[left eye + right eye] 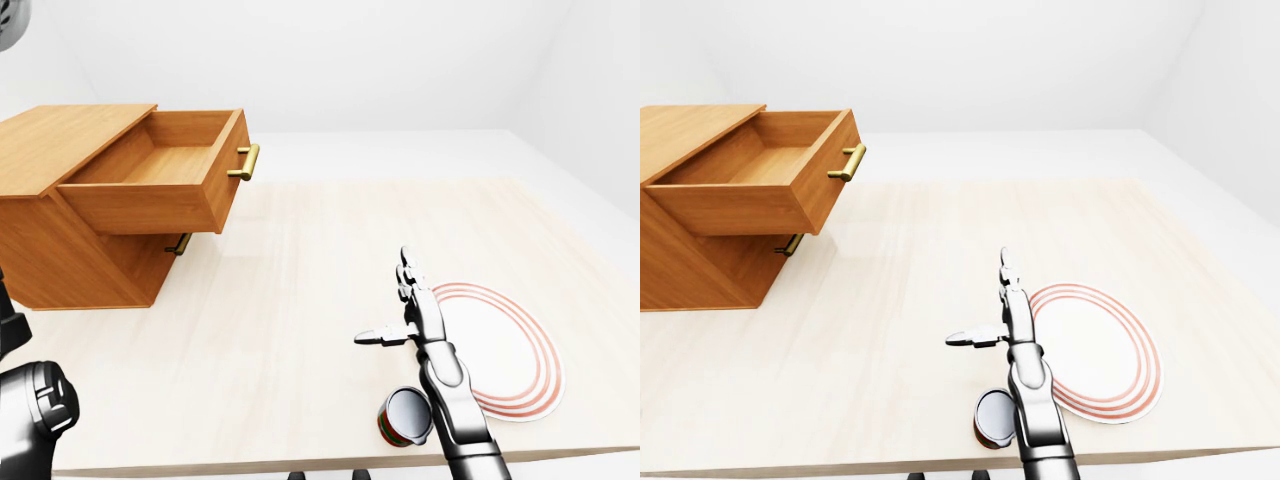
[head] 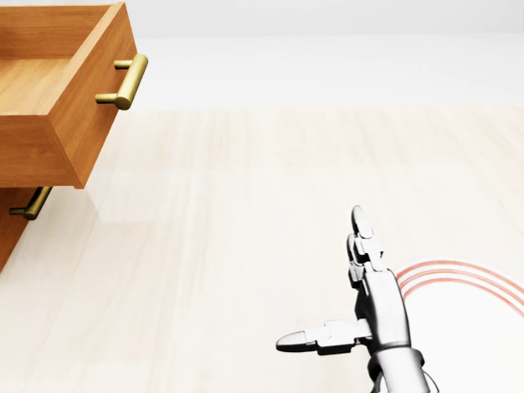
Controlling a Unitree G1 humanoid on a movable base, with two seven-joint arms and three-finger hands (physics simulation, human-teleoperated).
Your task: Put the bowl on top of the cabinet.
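No readable writing is seen. A pale wooden table (image 1: 300, 300) is set in a white room, with the cabinet (image 1: 70, 200) at left, top drawer (image 1: 160, 175) pulled out. The right hand (image 1: 405, 310) is held above the table, fingers spread, beside the red-ringed plate (image 1: 500, 350); a can (image 1: 403, 417) lies near.

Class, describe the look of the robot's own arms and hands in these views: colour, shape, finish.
The right hand is glossy silver-grey metal with dark joints: slim segmented fingers, rounded tips, a sideways thumb, on a tubular forearm. The left arm shows only as a bulky black-and-grey jointed housing at the left-eye view's lower left. No cables, sleeves or markings show.
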